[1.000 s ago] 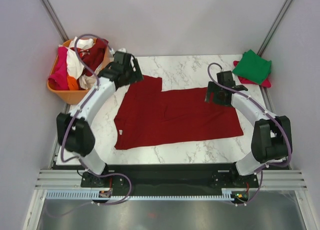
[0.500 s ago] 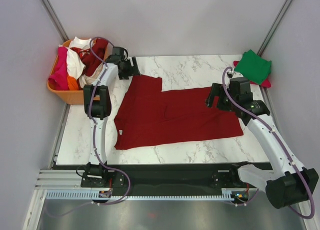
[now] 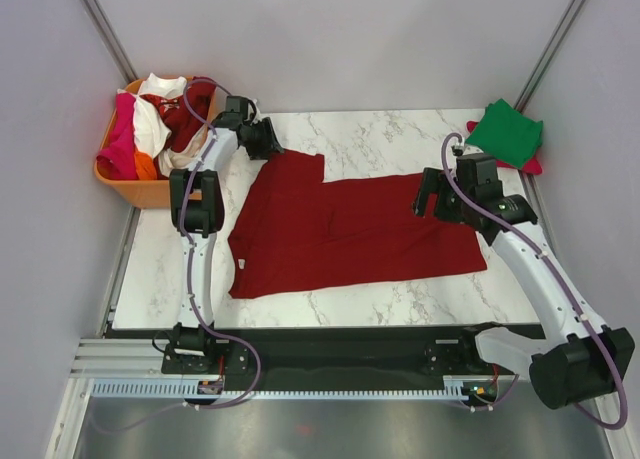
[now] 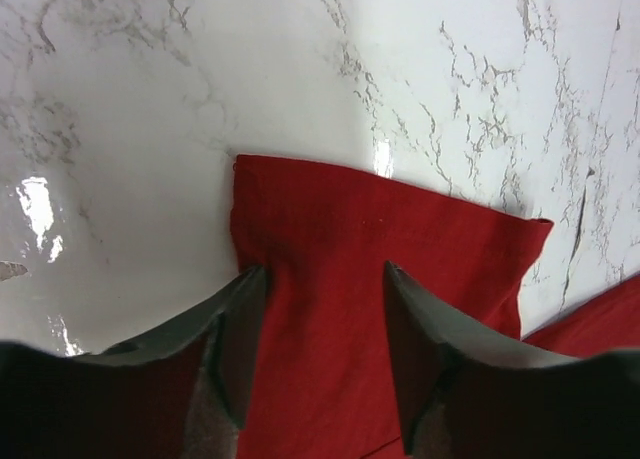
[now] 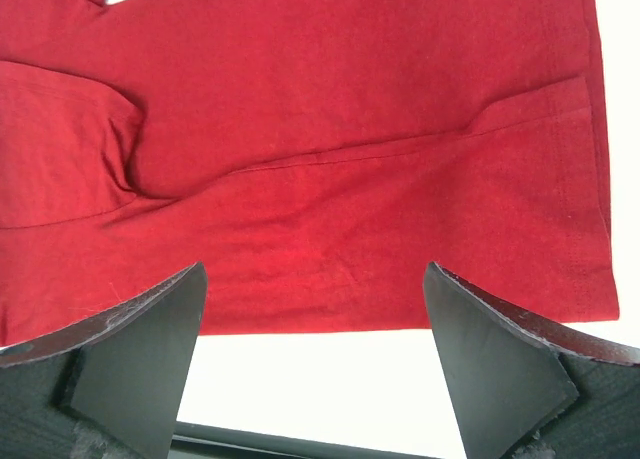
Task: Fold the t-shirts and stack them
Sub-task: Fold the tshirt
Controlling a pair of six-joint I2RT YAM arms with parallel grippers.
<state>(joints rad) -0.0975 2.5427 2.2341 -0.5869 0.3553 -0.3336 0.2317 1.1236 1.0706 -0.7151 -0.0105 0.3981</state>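
Observation:
A dark red t-shirt (image 3: 350,229) lies spread flat across the marble table (image 3: 380,139). My left gripper (image 3: 266,142) is down on its far left sleeve (image 4: 380,229). In the left wrist view, the left gripper (image 4: 325,274) stands open with both fingertips on the sleeve cloth and red fabric in the gap between them. My right gripper (image 3: 428,194) hovers wide open over the shirt's right end. In the right wrist view, the right gripper (image 5: 315,269) has the hem edge (image 5: 330,324) and bare table between its fingers. A folded green t-shirt (image 3: 505,131) rests on a pink-red one (image 3: 530,165) at the far right corner.
An orange plastic basket (image 3: 130,190) stands on the table's far left corner. It holds crumpled white (image 3: 150,119), pink (image 3: 118,139), orange (image 3: 146,166) and dark red (image 3: 192,109) shirts. Grey walls close in both sides. The arms' bases sit at the near edge.
The left arm has come down and the right arm has risen. The left gripper has settled onto the sleeve and its jaws have narrowed. The right gripper stays wide open near the shirt's right end.

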